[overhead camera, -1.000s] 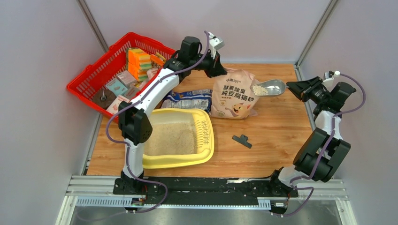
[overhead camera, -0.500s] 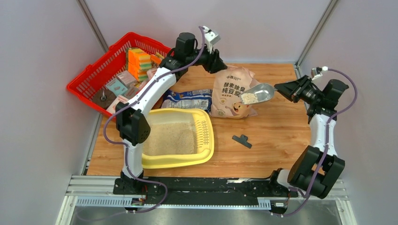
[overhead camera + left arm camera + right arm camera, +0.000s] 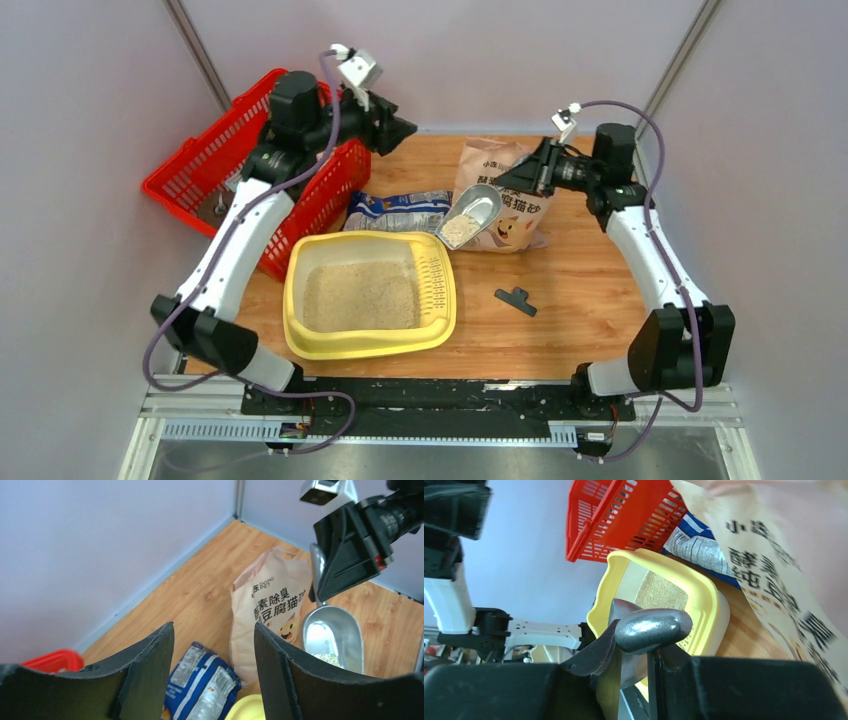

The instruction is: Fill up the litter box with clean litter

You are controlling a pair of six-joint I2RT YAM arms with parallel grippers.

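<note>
Swinging in: right gripper (image 3: 512,180), clamped on the scoop (image 3: 470,215) handle, has moved from right of the tan bag (image 3: 520,215) to just behind the litter box (image 3: 370,345) far-right corner, scoop loaded. Meanwhile left gripper (image 3: 398,128) released the bag; jaws apart, empty, now well behind the box. Box floor covered in clean litter (image 3: 360,295).

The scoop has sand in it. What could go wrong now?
The scoop, held by the right gripper, hangs tilted near the far corner of the litter box, so the litter might spill onto the rim or the table. It is also close to the tan bag and could bump it.
</note>
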